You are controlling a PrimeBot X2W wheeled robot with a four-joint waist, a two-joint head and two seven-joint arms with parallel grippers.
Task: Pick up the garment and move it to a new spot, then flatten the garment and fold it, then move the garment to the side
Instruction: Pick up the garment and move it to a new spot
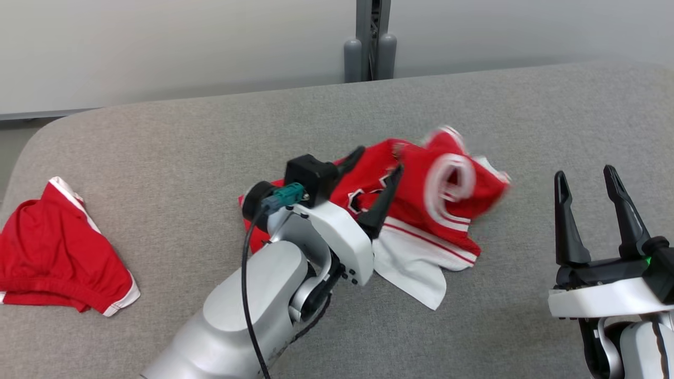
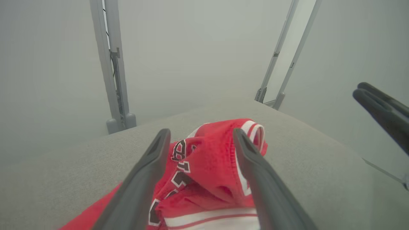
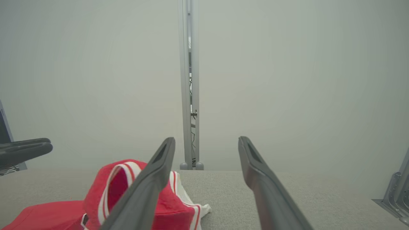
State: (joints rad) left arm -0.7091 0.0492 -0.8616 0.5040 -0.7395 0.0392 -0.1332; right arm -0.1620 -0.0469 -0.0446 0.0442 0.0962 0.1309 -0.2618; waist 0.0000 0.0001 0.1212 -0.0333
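A crumpled red and white jersey [image 1: 426, 210] with black lettering lies in the middle of the grey padded table [image 1: 474, 105]; its right part is blurred. My left gripper [image 1: 375, 176] hangs open just over the jersey's left half, fingers apart with cloth below them. In the left wrist view the jersey [image 2: 207, 166] bunches up between and beyond the open left gripper [image 2: 200, 134]. My right gripper [image 1: 584, 176] stands open to the right of the jersey, clear of it. The right wrist view has the right gripper [image 3: 207, 141] open and the jersey [image 3: 108, 195] at lower left.
A second red garment with white trim [image 1: 58, 258] lies at the table's left edge. A grey post [image 1: 371, 42] stands behind the table's far edge against a pale wall. Bare padding stretches in front of and to the right of the jersey.
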